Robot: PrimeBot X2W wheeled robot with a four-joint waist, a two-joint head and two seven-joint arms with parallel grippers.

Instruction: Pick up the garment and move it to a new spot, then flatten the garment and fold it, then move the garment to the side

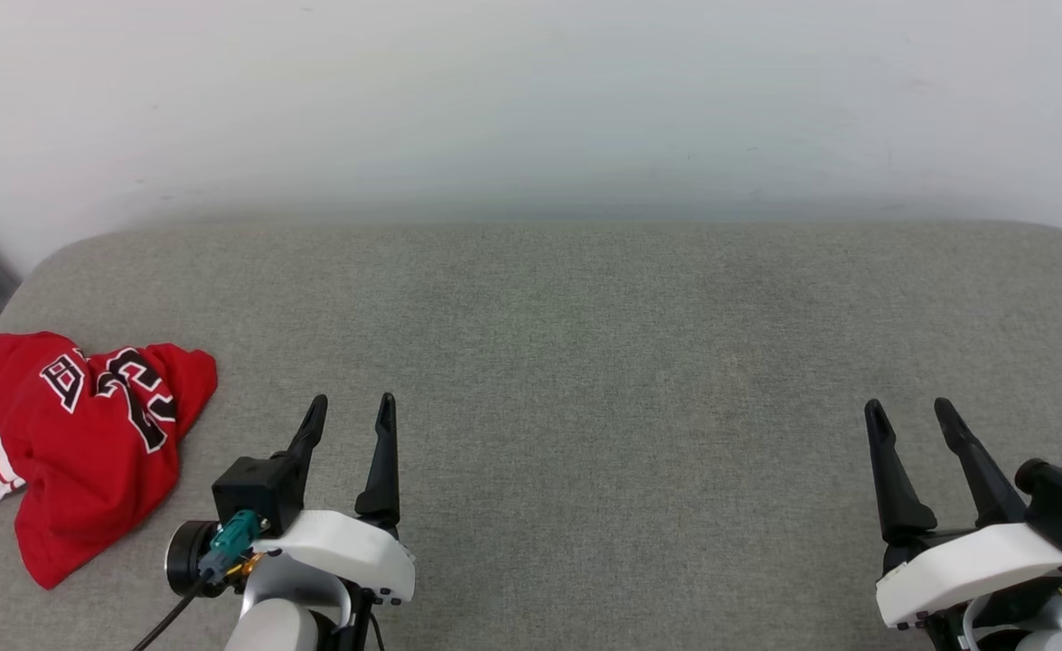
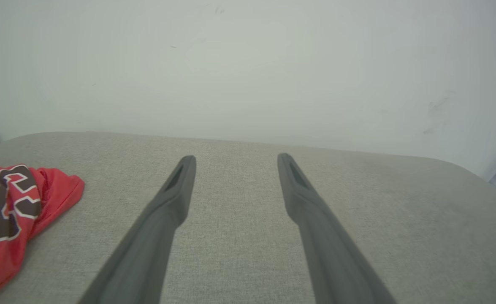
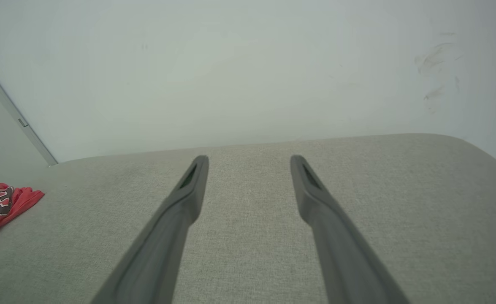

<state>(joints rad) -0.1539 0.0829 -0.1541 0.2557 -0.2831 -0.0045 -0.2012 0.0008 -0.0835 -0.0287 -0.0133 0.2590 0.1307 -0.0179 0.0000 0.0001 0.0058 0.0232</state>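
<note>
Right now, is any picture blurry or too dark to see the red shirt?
Head view: soft even light, no glare, the red jersey sharp with clear lettering. Left wrist view: the left gripper looks soft near the bottom edge, the jersey cut off at the left. Right wrist view: bright too, the jersey small and slightly soft at the left edge.

We log bare grey padded surface [image 1: 585,362] across centre, right and far side: open passage for either gripper. One obstacle on it: crumpled garment [image 1: 88,434] at near left edge, just left of left gripper [image 1: 350,411], not touching. White wall [image 1: 531,108] bounds far edge. Right gripper [image 1: 915,411], near right, well apart from garment. Bare fabric shows between each gripper's spread fingers.
</note>
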